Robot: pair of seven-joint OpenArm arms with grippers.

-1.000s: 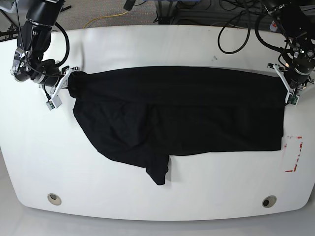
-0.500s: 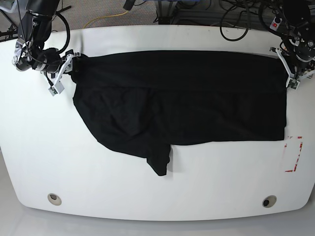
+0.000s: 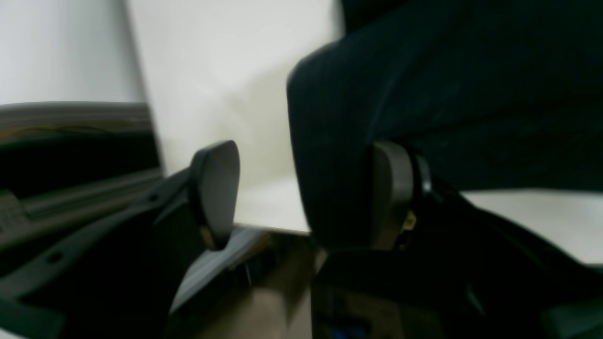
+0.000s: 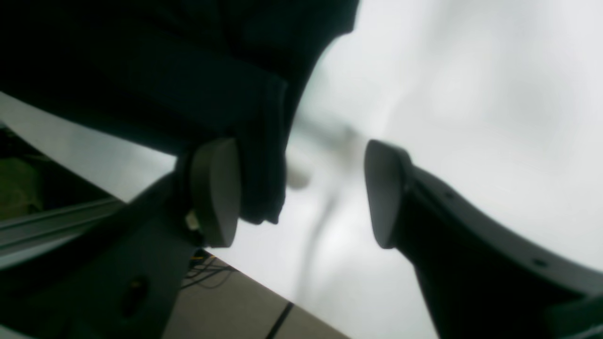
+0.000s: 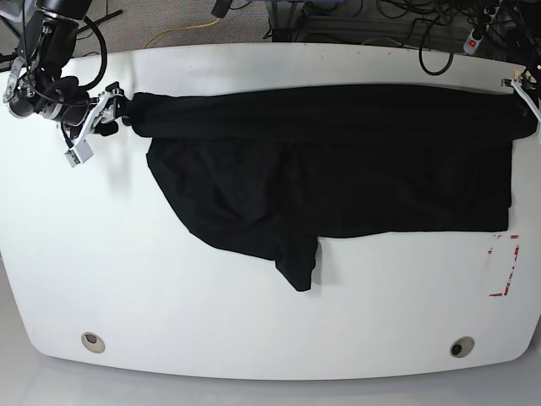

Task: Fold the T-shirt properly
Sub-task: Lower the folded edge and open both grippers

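The black T-shirt [image 5: 338,161] lies spread wide across the white table [image 5: 254,338], with a folded band along its far edge and a flap hanging toward the near side. My right gripper [image 5: 108,114] is at the shirt's far-left corner. In the right wrist view it [image 4: 299,193] is open, with the shirt corner [image 4: 259,155] resting against one pad only. My left gripper [image 5: 527,93] is at the far-right corner, partly cut off by the frame edge. Its wrist view shows it [image 3: 301,193] open, the shirt fabric [image 3: 330,179] leaning on one finger.
A red-marked patch [image 5: 505,266] sits on the table near the right edge, below the shirt. Two round holes [image 5: 94,342] [image 5: 461,347] are near the front corners. Cables and frame parts [image 5: 338,17] lie beyond the table's far edge.
Both grippers went from shut on the shirt's far corners to open. They moved outward and toward the far edge. The shirt's far edge was drawn back and the shirt shifted slightly right.
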